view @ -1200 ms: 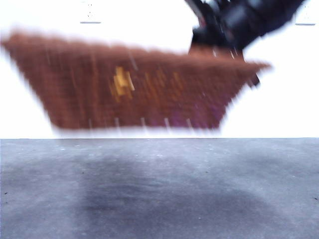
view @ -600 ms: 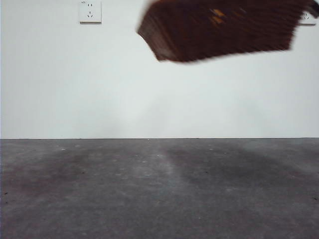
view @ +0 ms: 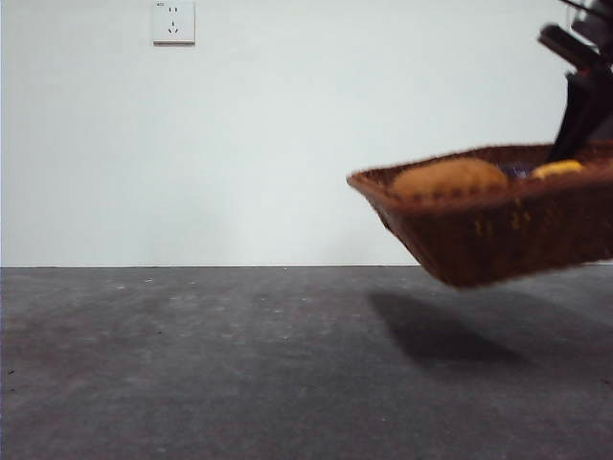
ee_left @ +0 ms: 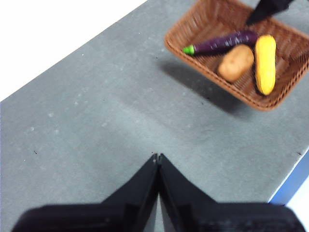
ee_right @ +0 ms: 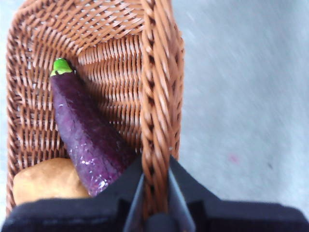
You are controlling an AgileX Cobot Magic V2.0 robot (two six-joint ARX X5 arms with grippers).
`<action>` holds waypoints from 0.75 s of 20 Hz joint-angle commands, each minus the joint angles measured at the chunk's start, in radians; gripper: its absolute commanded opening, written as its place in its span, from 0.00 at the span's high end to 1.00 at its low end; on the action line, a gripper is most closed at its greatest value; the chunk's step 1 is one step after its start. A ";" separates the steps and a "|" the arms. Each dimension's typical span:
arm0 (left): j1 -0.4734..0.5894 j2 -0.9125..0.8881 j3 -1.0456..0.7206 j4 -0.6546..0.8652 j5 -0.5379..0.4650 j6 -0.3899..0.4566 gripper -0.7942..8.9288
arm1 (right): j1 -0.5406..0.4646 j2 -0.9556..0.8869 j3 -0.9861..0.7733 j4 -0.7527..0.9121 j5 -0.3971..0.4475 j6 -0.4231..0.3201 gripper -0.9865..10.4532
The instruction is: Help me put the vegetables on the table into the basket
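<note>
The brown wicker basket [view: 498, 235] hangs in the air at the right of the front view, above the grey table [view: 239, 374], casting a shadow. My right gripper [ee_right: 155, 193] is shut on the basket's braided rim [ee_right: 155, 96]. It shows as a black arm [view: 579, 105] in the front view. The purple eggplant [ee_right: 87, 135], the orange-brown tuber [ee_right: 46, 183] and the yellow corn cob [ee_left: 265, 60] lie inside the basket [ee_left: 289, 53]. The tuber [view: 448, 178] and corn [view: 558, 170] peek over the rim. My left gripper [ee_left: 157, 162] is shut and empty, away from the basket.
A white wall with a power socket [view: 173, 22] stands behind the table. The table's edge [ee_left: 289, 186] runs close to the basket in the left wrist view.
The basket was swinging high in the air, blurred and tilted. It has now come down lower at the right, still tilted, in the air above the table.
</note>
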 commanded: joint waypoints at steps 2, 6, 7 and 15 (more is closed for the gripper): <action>0.003 0.000 -0.009 0.000 -0.003 -0.014 0.93 | -0.017 0.051 -0.041 0.072 -0.031 -0.008 0.92; 0.003 0.004 -0.009 -0.003 -0.003 -0.014 0.93 | -0.017 0.164 -0.041 0.122 -0.031 -0.008 0.92; 0.003 0.005 -0.009 -0.003 -0.003 -0.014 0.93 | -0.018 0.187 -0.041 0.126 -0.024 -0.017 0.92; 0.003 0.034 -0.010 -0.004 -0.003 -0.014 0.93 | -0.017 0.275 -0.042 0.140 0.055 -0.048 0.92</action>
